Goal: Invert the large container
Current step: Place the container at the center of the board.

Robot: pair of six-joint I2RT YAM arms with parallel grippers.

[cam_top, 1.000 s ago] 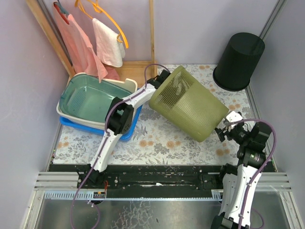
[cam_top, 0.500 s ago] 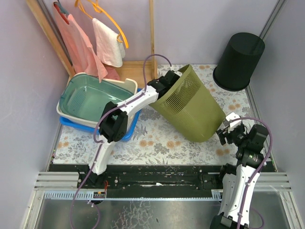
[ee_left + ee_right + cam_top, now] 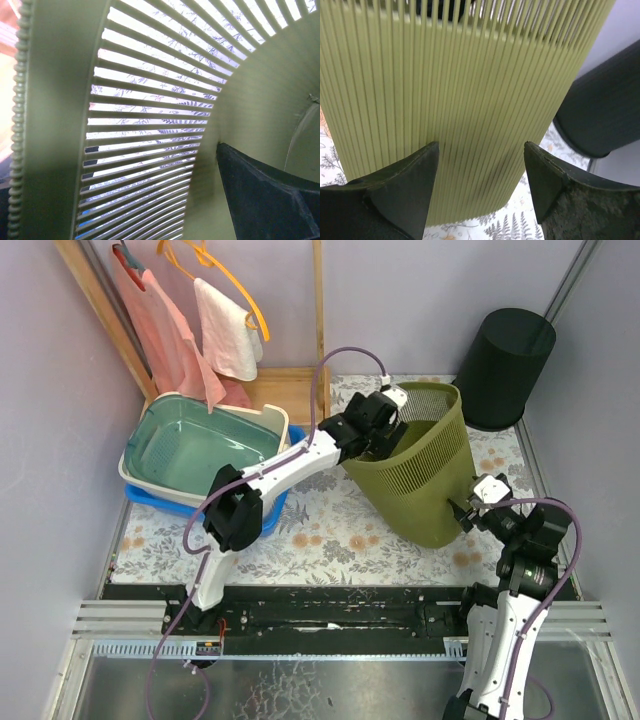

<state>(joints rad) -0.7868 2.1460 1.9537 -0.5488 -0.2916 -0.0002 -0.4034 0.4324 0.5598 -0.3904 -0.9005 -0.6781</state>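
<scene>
The large container is an olive-green slatted basket (image 3: 425,485). It stands almost upright on the floral mat, mouth up, leaning a little to the left. My left gripper (image 3: 386,412) is open at its rim at the upper left. In the left wrist view the slatted wall (image 3: 150,125) fills the frame, and one black finger (image 3: 260,200) lies inside the basket. My right gripper (image 3: 470,508) is open at the basket's lower right side. In the right wrist view (image 3: 480,170) both fingers (image 3: 405,190) flank the ribbed wall (image 3: 470,75) close in front.
A black upturned bin (image 3: 505,365) stands at the back right, also in the right wrist view (image 3: 605,105). A teal basin (image 3: 190,445) sits on a blue tray (image 3: 270,515) at the left. A wooden rack with hung cloths (image 3: 225,330) stands behind.
The basket has swung from lying on its side to nearly upright, mouth up. My left gripper moved up with the rim. The right gripper stayed near the basket's base.
</scene>
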